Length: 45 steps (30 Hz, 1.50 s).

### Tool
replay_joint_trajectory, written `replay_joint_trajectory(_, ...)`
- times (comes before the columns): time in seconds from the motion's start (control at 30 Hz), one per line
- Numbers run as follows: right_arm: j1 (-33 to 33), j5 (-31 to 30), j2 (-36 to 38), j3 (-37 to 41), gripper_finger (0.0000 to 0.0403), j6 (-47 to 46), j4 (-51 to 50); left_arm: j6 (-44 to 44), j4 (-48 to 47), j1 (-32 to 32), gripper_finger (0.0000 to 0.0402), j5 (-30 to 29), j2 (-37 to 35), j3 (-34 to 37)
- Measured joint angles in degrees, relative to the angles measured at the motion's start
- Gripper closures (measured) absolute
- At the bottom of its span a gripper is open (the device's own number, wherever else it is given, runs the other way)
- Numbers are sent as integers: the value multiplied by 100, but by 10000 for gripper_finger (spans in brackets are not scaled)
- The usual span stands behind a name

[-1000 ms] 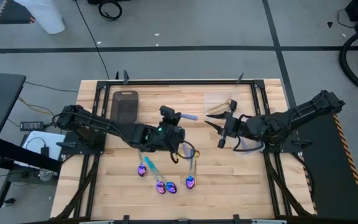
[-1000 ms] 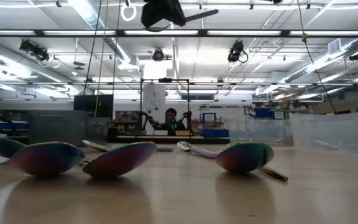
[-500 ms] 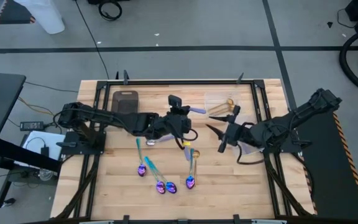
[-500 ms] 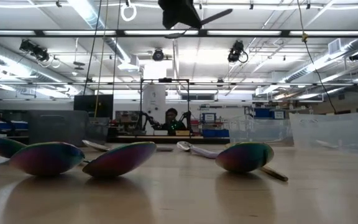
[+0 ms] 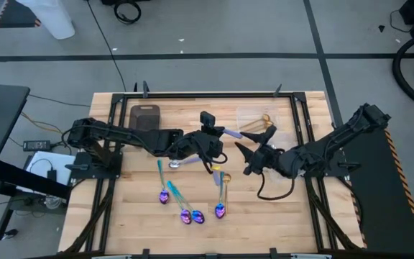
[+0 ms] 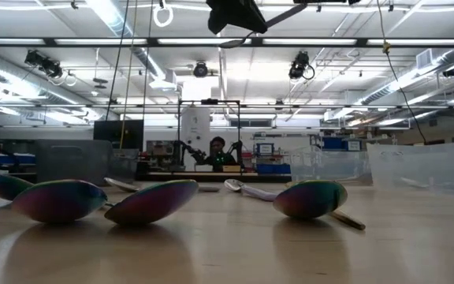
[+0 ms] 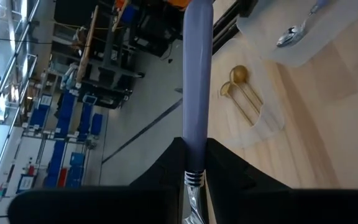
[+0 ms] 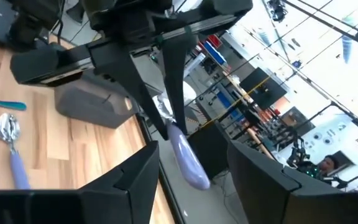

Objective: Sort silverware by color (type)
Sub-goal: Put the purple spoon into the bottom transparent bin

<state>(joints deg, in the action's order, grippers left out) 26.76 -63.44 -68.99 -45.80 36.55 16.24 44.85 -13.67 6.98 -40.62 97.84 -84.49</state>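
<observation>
Midair, left gripper (image 5: 218, 132) pinching lavender-handled spoon (image 7: 196, 93); right gripper (image 5: 244, 160) spread, facing it, nearby.

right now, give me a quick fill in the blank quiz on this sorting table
1. The left gripper holds a lavender-handled ___.
2. The right gripper, close beside it, has its fingers ___.
3. The gold spoons lie in a clear ___.
Missing words: spoon; open; container.
</observation>
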Motion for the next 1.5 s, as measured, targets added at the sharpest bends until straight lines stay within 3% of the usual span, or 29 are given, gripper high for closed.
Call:
replay_joint_trajectory(0.33, 11, 408, -13, 0, 222, -95, -314, 662, 23, 103, 349, 589, 2, 2)
replay_joint_trajectory(0.63, 0, 831, -13, 4, 241, -250, -705, 653, 18, 101, 349, 1308, 2, 2)
replay_joint_trajectory(1.17, -72, 1226, -11, 4, 338, -207, -910, 313, -20, 79, 349, 1554, 2, 4)
replay_joint_trajectory(1.5, -72, 1301, -11, 4, 347, -205, -860, 178, -46, 46, 349, 1583, 2, 4)
